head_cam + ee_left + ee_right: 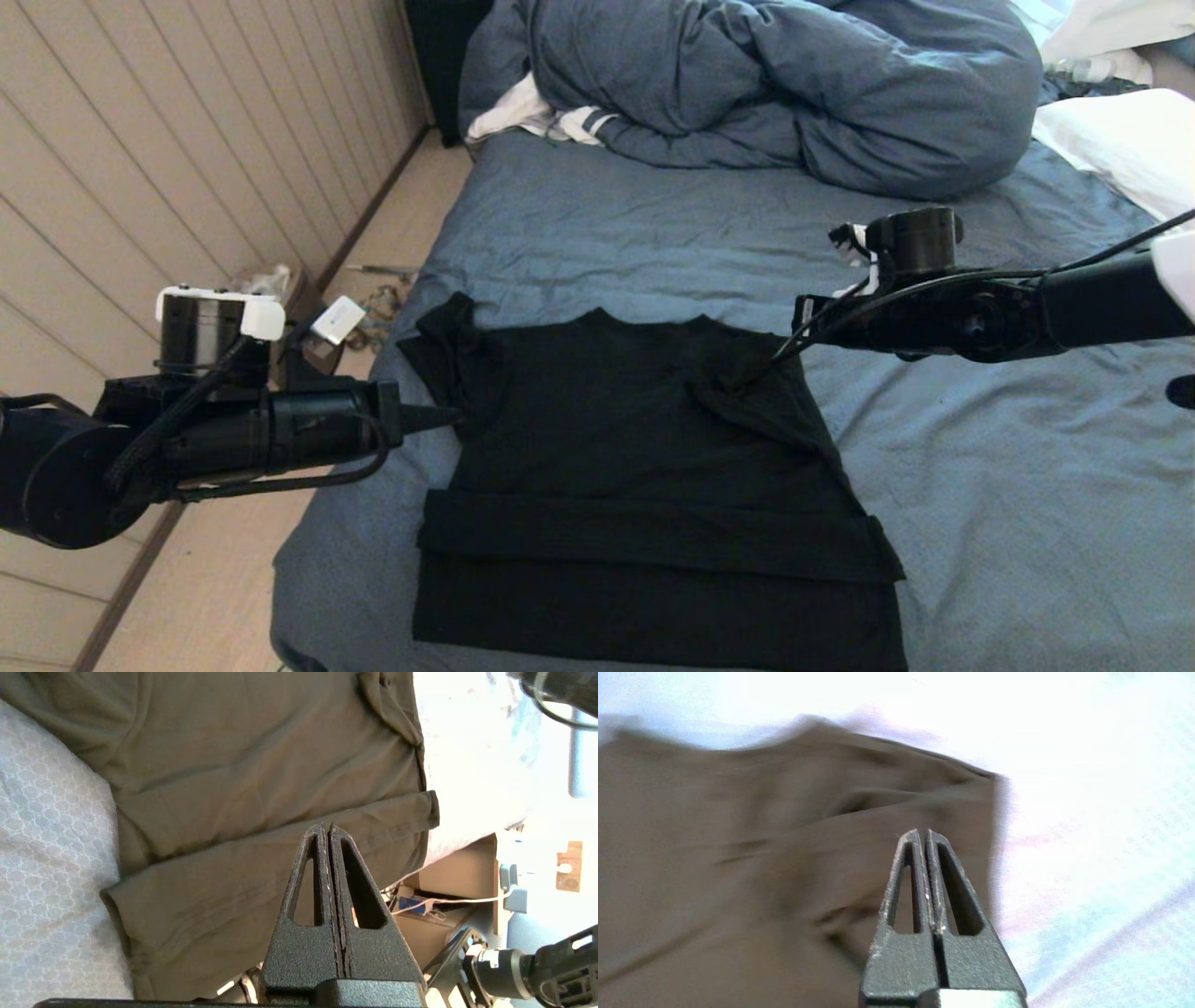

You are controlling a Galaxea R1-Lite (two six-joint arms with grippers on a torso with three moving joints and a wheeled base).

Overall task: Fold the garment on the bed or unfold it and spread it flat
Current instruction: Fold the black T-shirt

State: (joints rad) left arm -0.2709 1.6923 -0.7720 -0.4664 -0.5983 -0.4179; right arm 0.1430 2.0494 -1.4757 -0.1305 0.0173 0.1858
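Note:
The black garment (635,448) lies on the blue-grey bed (980,448), collar toward the far side. A horizontal fold crosses its lower part, and its right sleeve is turned in over the chest. My left gripper (453,417) is shut and holds nothing, its tip at the shirt's left edge just below the left sleeve. In the left wrist view the shut gripper (328,826) hovers over the garment (233,765). My right gripper (761,371) is shut and holds nothing, pointing at the turned-in right sleeve. The right wrist view shows this gripper (923,832) above the garment (738,858).
A bunched blue-grey duvet (794,84) fills the far end of the bed, with a white-and-striped cloth (532,117) beside it. A white pillow (1120,140) sits at the far right. Left of the bed run a narrow floor strip with clutter (364,308) and a panelled wall (187,140).

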